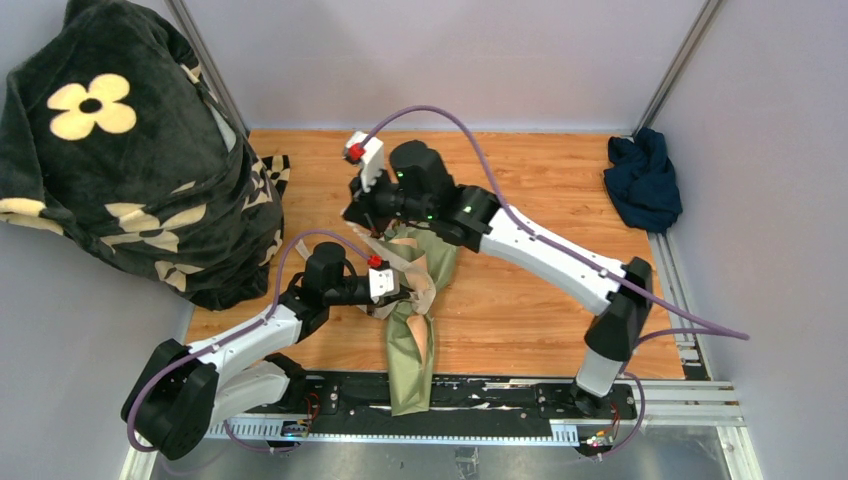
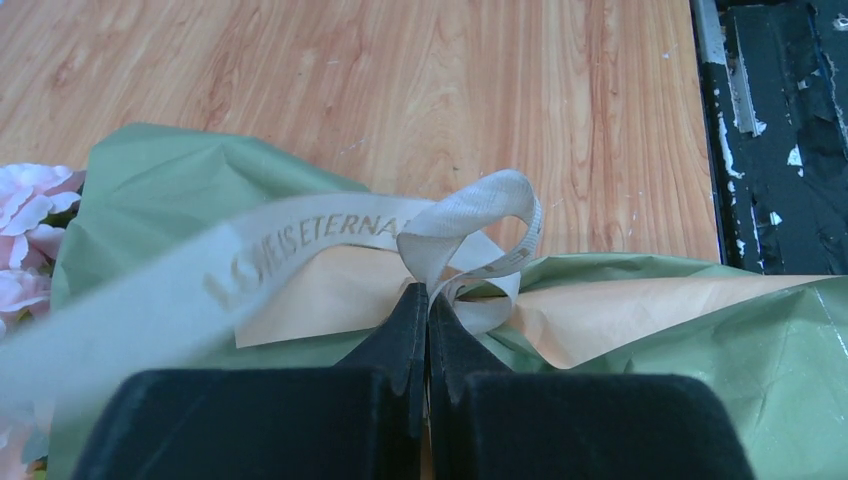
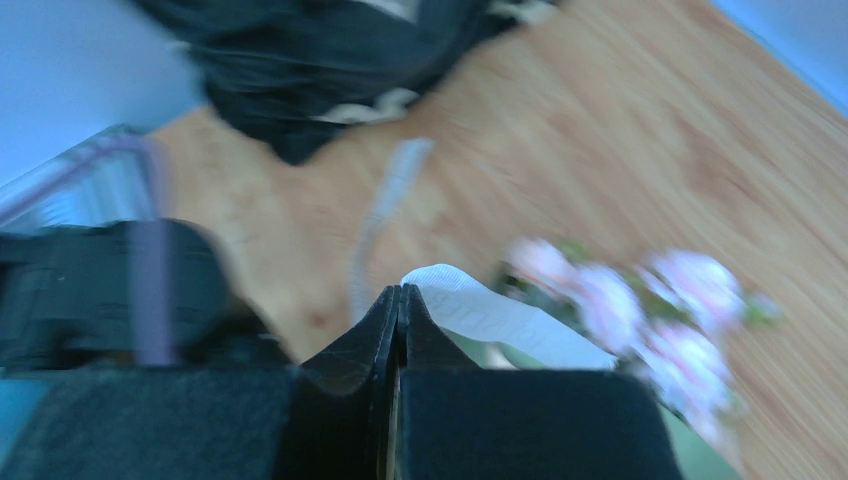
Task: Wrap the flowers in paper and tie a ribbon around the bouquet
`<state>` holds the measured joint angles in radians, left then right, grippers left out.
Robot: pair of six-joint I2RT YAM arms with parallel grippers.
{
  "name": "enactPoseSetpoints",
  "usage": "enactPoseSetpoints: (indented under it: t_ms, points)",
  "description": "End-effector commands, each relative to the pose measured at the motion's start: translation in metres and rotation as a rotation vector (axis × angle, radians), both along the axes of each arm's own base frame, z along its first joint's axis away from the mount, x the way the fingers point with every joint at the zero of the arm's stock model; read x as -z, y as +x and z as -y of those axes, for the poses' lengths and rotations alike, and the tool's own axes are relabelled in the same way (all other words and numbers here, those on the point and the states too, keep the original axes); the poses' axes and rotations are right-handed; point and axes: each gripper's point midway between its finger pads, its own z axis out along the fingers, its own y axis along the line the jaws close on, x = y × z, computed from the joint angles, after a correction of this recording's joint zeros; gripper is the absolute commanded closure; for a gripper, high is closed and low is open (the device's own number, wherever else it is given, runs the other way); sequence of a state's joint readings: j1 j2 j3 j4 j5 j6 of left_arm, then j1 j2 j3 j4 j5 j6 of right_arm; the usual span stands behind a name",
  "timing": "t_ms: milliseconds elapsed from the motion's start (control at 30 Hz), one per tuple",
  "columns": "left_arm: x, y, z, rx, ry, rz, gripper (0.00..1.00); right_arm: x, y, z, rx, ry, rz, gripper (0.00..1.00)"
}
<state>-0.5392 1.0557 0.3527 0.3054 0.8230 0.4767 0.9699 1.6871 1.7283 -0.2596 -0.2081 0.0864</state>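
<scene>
We see a warm orange wood-grain table (image 1: 540, 300) boxed in by pale lavender walls (image 1: 450, 60). A black fleece blanket printed with cream flowers (image 1: 110, 150) is heaped at its far left, and a crumpled navy cloth (image 1: 642, 180) sits in the far right corner. The bouquet (image 1: 410, 345), a tapering cone of olive-green paper with a tan inner face, lies mid-table, its narrow end reaching over the black rail (image 1: 480, 395) at the near edge. The pink rose-like flowers (image 3: 660, 290) show at its far end. The left gripper (image 2: 427, 300) has its jaws pressed together, pinching a loop of the narrow cream-beige fabric ribbon (image 2: 480, 215) just above the paper (image 2: 200, 180). The right gripper (image 3: 398, 295) is likewise clamped on the ribbon, which runs out from its tips toward the blooms. The left arm (image 1: 250, 340) reaches in low from the near left. The right arm (image 1: 540, 245) stretches across from the near right, its wrist bent down over the bouquet's far end.
</scene>
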Motion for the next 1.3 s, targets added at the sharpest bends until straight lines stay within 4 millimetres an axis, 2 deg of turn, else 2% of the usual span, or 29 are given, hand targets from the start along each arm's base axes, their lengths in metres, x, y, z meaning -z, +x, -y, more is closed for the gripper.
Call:
enactPoseSetpoints:
  t_ms: [0,100,133,167,233,267,300,400,467,500,533,633,767,833,933,1067,1267]
  points:
    - [-0.005,-0.006,0.000,0.030,-0.018,0.062,1.00,0.010,-0.030,-0.049,-0.200,0.022,-0.048,1.00]
    - [-0.004,-0.009,-0.002,0.030,-0.020,0.060,1.00,0.020,-0.031,-0.061,-0.208,0.023,-0.106,0.99]
    - [-0.004,-0.009,-0.002,0.030,-0.022,0.060,1.00,0.024,-0.028,-0.061,-0.190,0.009,-0.111,0.94]
    - [-0.004,-0.010,-0.002,0.029,-0.023,0.059,1.00,0.027,-0.024,-0.059,-0.175,-0.003,-0.116,0.78]
    - [-0.005,-0.010,-0.003,0.026,-0.025,0.058,1.00,0.029,-0.019,-0.054,-0.158,-0.016,-0.126,0.57]
    - [-0.005,-0.011,-0.003,0.026,-0.026,0.059,1.00,0.025,-0.012,-0.047,-0.144,-0.010,-0.132,0.33]
    - [-0.005,-0.011,-0.003,0.024,-0.026,0.056,1.00,0.019,-0.006,-0.038,-0.128,0.000,-0.134,0.25]
    - [-0.005,-0.010,-0.004,0.019,-0.027,0.051,1.00,-0.001,0.013,-0.003,-0.068,0.039,-0.097,0.22]
    - [-0.005,-0.010,-0.004,0.014,-0.028,0.050,1.00,-0.017,0.014,0.022,-0.071,0.078,-0.023,0.22]
    - [-0.006,-0.009,-0.004,0.009,-0.028,0.050,1.00,-0.018,0.011,0.034,-0.091,0.088,0.011,0.21]
    - [-0.006,-0.008,-0.004,0.002,-0.028,0.047,1.00,-0.013,-0.001,0.049,-0.129,0.089,0.044,0.21]
    - [-0.007,-0.007,-0.004,-0.007,-0.029,0.036,1.00,0.007,-0.039,0.075,-0.278,0.110,0.207,0.23]
    - [-0.007,-0.007,-0.004,-0.010,-0.029,0.028,1.00,0.074,-0.091,0.101,-0.453,0.134,0.313,0.24]
    - [-0.006,-0.007,-0.004,-0.008,-0.029,0.028,1.00,0.099,-0.108,0.106,-0.516,0.119,0.383,0.22]
    - [-0.004,-0.007,-0.004,-0.004,-0.025,0.026,1.00,0.118,-0.113,0.105,-0.587,0.036,0.471,0.20]
    - [-0.004,-0.007,-0.003,-0.007,-0.022,0.024,1.00,0.140,-0.101,0.094,-0.618,-0.046,0.497,0.21]
    - [-0.004,-0.005,-0.003,-0.010,-0.022,0.021,1.00,0.160,-0.102,0.083,-0.679,-0.103,0.474,0.29]
